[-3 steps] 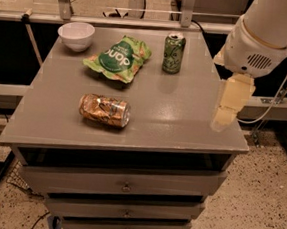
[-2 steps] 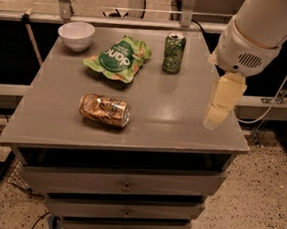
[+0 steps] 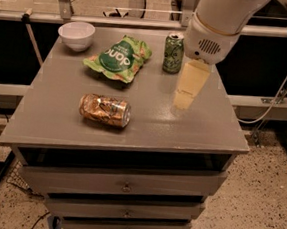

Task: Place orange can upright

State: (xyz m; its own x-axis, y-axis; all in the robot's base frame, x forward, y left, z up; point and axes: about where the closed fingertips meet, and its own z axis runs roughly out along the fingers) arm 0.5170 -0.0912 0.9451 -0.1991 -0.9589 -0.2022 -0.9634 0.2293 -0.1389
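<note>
The orange can is lying on its side on the grey table, silver top pointing away from the bowl side, and nothing is touching it. The gripper is hanging from the big white arm, out past the can's silver end and a little farther back on the table, well apart from it and well above the tabletop. A second ago it was sitting over the table's right-hand edge, farther from the can. It has been drifting in toward the can, while the can itself is staying exactly where it was.

I cannot tell whether the gripper is set wide or narrow. It is carrying nothing.

To my eye this means the reach is only getting started. The arm is closing the gap, but the can is not yet grasped and is not yet upright, so the whole lift-and-stand part is still waiting.

Behind the can, the green chip bag is lying flat. Behind and beyond the can's silver end, the green can is standing close to the arm's path. The white bowl is sitting far behind the can at the back corner.
</note>
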